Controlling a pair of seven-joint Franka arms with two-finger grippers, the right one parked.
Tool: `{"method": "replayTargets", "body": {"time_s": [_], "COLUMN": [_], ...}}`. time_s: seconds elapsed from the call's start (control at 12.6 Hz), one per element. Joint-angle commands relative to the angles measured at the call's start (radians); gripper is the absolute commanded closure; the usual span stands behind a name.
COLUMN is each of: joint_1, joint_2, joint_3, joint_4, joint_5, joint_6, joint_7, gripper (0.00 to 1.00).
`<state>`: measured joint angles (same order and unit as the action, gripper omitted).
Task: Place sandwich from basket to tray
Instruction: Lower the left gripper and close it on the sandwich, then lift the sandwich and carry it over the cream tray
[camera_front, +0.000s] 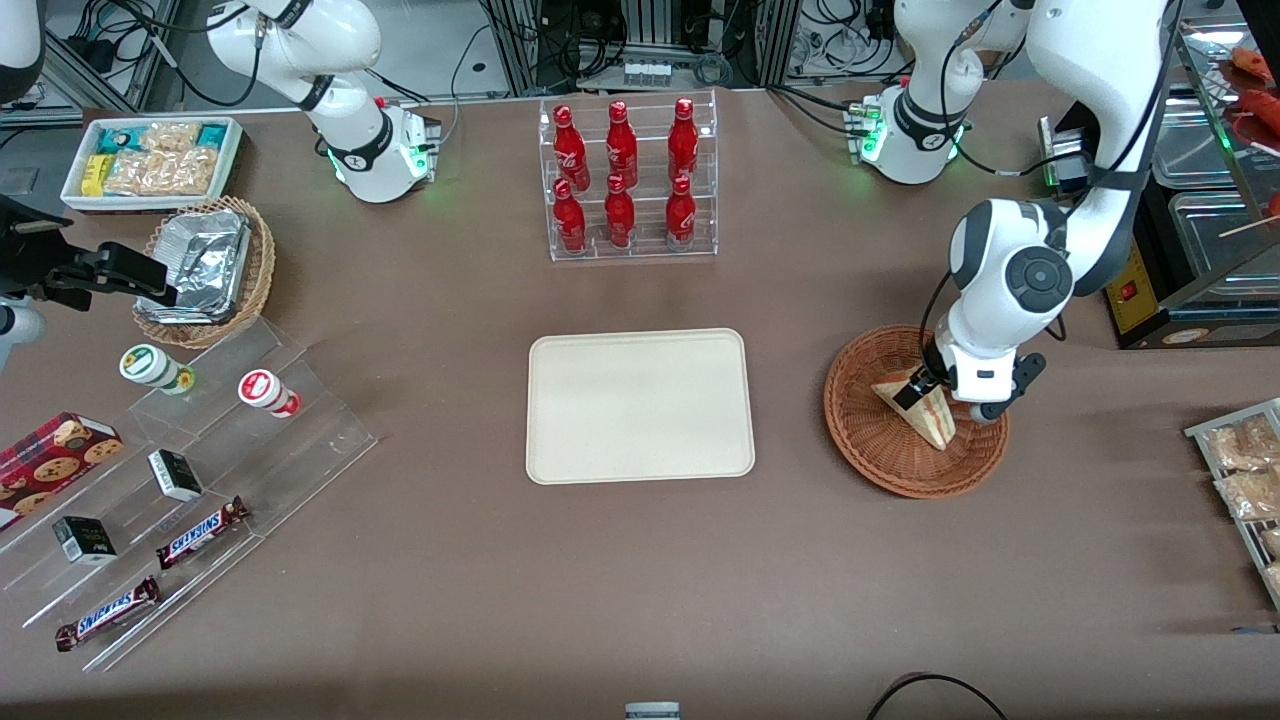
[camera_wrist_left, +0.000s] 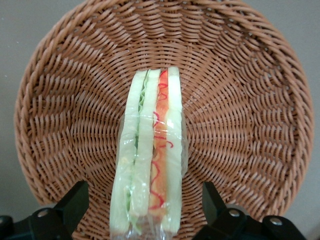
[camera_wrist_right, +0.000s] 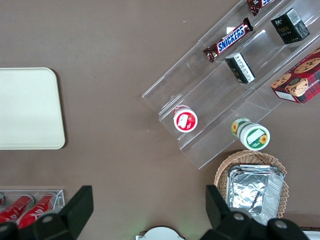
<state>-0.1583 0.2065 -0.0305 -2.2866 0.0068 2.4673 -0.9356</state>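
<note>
Brown worktop (camera_front: 420, 560), snack displays toward the parked arm's end. Jaws (camera_wrist_left: 145, 212): apart, one finger (camera_wrist_left: 72, 202) on each side of the sandwich (camera_wrist_left: 150, 155), neither visibly pressing it. In the front view the gripper hangs low over the basket (camera_front: 880, 450). Sandwich stands on edge in the basket, wrapped in clear film, filling layers facing the wrist camera. Basket sits toward the working arm's end, beside the tray (camera_front: 640, 405) but apart from it; nothing lies on the tray.

Step in hand, as judged: grasp, not yet made. Next move calls for closing on the bread faces, gently because it is soft, then lifting clear of the wicker rim before carrying it to the tray.
</note>
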Motion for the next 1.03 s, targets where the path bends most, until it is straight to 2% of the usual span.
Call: {"method": "replayTargets", "body": {"time_s": [0.0, 0.08, 0.32, 0.63, 0.95], "joint_1": [-0.006, -0.004, -0.001, -0.007, -0.041], "joint_2": [0.033, 0.033, 0.005, -0.004, 0.016], "joint_3": [0.0, 0.0, 0.001, 0.0, -0.011], "joint_4": [0.004, 0.006, 0.036, 0.197, 0.315], "joint_5": [0.013, 0.013, 0.013, 0.012, 0.009], "joint_6": [0.033, 0.03, -0.025, -0.269, -0.384], "joint_7": [-0.083, -0.083, -0.057, 0.015, 0.078], "gripper": [0.69, 1.0, 1.0, 1.0, 1.0]}}
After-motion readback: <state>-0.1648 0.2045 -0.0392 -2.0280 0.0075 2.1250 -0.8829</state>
